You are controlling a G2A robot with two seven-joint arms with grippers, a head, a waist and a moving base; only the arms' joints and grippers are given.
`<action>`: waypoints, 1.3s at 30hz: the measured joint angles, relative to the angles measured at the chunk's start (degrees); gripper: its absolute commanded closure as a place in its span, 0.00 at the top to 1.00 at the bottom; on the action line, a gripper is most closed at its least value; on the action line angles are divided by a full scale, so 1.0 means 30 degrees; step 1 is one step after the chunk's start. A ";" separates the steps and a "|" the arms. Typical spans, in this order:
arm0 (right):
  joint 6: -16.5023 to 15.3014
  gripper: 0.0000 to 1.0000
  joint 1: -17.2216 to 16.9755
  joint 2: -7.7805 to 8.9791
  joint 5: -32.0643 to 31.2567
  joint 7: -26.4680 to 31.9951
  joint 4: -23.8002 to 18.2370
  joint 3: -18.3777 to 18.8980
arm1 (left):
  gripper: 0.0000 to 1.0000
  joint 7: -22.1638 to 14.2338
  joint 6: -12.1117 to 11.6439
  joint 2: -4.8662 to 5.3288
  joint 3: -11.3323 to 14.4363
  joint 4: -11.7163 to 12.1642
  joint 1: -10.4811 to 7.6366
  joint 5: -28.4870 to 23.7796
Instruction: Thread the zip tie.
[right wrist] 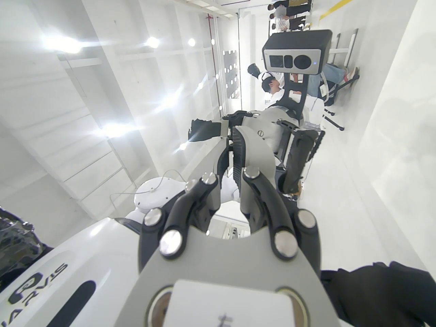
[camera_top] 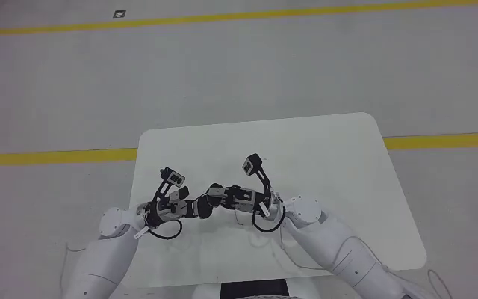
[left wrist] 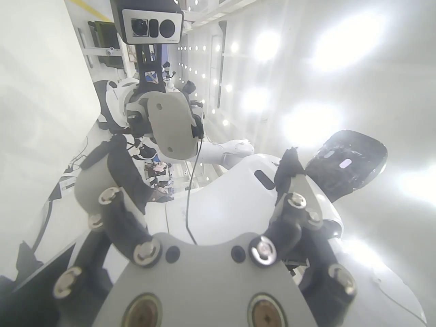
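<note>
Over the left part of the white table (camera_top: 314, 157) my two grippers face each other, almost touching. My left gripper (camera_top: 196, 208) is open: in its wrist view its dark-padded fingers (left wrist: 115, 158) stand far apart, with the thin dark zip tie between them. My right gripper (camera_top: 215, 196) points at it with its grey fingers (right wrist: 238, 151) closed together; they hold the zip tie. From the left wrist view the right gripper (left wrist: 172, 127) sits just ahead of the open fingers, nearer one of them. One black left fingertip (right wrist: 201, 130) shows beside the right gripper's tip.
The table top around the arms is bare white. Its front edge (camera_top: 224, 282) lies well below the grippers. Yellow floor lines (camera_top: 67, 157) run past the table's sides and behind it.
</note>
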 measured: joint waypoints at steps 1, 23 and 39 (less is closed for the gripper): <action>0.0000 0.00 0.0000 0.0000 0.0000 0.0000 0.0000 0.0000 | 1.00 0.0001 0.0001 0.0000 0.0001 -0.0001 0.0000 0.0000; 0.3001 0.00 -0.0306 0.0518 -0.2965 0.0692 -0.1129 0.0871 | 1.00 0.0842 0.0490 0.0437 -0.0872 -0.0935 0.0299 0.2071; 0.4020 0.00 -0.0375 0.0612 -0.4242 0.0205 -0.1448 0.0806 | 1.00 0.0994 0.0908 0.0525 -0.0537 -0.1450 0.0171 0.2871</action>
